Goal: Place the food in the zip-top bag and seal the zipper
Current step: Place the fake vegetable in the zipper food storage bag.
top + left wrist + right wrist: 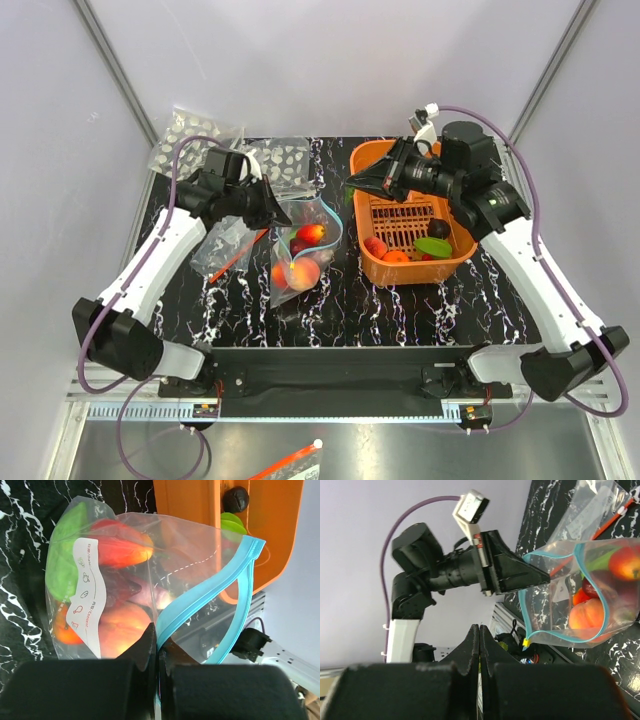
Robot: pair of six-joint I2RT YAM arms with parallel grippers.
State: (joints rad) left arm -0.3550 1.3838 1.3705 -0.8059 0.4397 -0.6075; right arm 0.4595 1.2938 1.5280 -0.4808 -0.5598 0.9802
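Roughly halfway, I'd say. The clear thin plastic zip-top bag (300, 262) already holds a few of the glossy toy fruit and veg (125, 630): a peach-orange one, a red one, something green and a purplish one. There's more left though. I count about four pieces (red, orange, green, dark plum) (405, 250) in the orange plastic slatted basket (452, 262), which sits right under the right claw (355, 183).

The left claw (157, 641) is clamped on the teal-blue zipper strip (200, 600) at one end of the mouth. The bag hangs just past its tips and the mouth gapes wide open, so sealing hasn't started. The right claw has its fingers (470, 645) pressed together with a thin green piece between them. It's off to the side of the bag mouth and not touching it.

As for writing, the white label (87, 595) on the bag reads "Date" and "Content" sideways, with little food icons. The other characters are too small to read, and I can't see a brand.
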